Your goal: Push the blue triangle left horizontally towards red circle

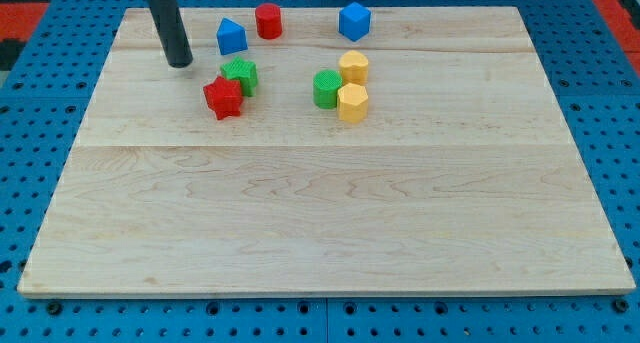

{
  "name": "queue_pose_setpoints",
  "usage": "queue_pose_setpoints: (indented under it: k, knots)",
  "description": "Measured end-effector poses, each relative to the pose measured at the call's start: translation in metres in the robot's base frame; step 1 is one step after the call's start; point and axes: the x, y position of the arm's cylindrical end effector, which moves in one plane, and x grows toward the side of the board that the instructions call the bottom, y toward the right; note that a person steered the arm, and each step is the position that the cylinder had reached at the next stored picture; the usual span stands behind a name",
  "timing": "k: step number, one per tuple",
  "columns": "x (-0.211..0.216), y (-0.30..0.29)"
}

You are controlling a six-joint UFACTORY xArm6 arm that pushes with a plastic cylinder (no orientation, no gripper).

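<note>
A pale wooden tabletop (330,223) of joined planks lies on a blue pegboard (30,133), and all the blocks crowd its top band, leaving the whole lower stretch down to the bottom edge bare wood. The blue triangle (231,35) stands near the top edge, just left of the red circle (267,21) and apart from it, with a green star (240,74) and red star (224,97) touching below, a green cylinder (326,88) beside two touching yellow blocks (353,67) (352,101), and a blue cube further right. There is no pincer, only the rod, so no spread or pressed-together state applies; my tip (180,63) rests on bare wood to the left of the blue triangle, clear of it and near the left edge.
</note>
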Motion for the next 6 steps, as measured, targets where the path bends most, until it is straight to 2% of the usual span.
queue_pose_setpoints:
  k: [1, 2, 4, 5, 6]
  knots:
    - [-0.008, 0.068]
    - [-0.035, 0.082]
    - [-0.049, -0.008]
    - [-0.023, -0.011]
    - [-0.043, -0.012]
